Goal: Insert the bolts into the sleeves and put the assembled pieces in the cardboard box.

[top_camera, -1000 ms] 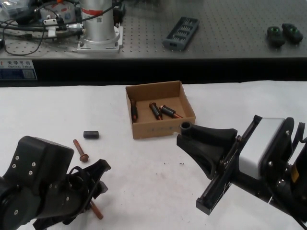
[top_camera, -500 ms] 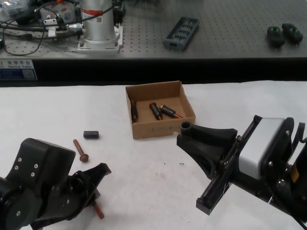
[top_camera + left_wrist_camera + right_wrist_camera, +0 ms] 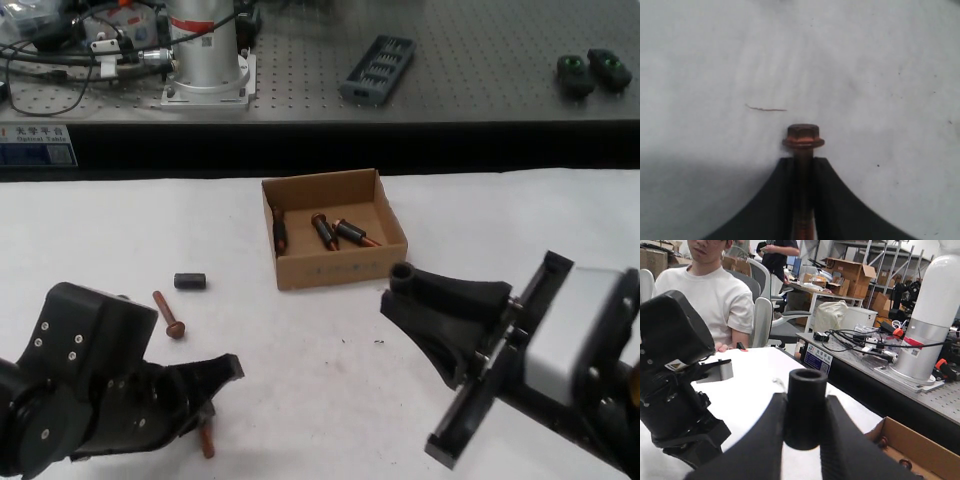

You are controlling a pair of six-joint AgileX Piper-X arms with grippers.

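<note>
My left gripper (image 3: pixel 205 405) sits low at the near left of the white table, shut on a copper bolt (image 3: pixel 206 437). In the left wrist view the bolt (image 3: pixel 803 145) lies between the fingers with its hex head sticking out past the tips, just above the cloth. My right gripper (image 3: pixel 412 290) is shut on a black sleeve (image 3: pixel 402 272), held upright near the front of the cardboard box (image 3: pixel 330 268). The sleeve (image 3: pixel 805 407) has its open bore facing up. A loose bolt (image 3: pixel 169 315) and a loose sleeve (image 3: pixel 189 282) lie left of the box. Assembled pieces (image 3: pixel 325 230) lie inside the box.
Beyond the white table's far edge runs a perforated metal bench with a silver column (image 3: pixel 205 45), cables, a black rack (image 3: pixel 377 66) and two dark items (image 3: pixel 593 70). Bare cloth (image 3: pixel 310 380) lies between the two arms.
The right arm has shifted a little right and toward the near edge with the sleeve. The left arm has turned slightly, carrying its bolt a little to the right.
</note>
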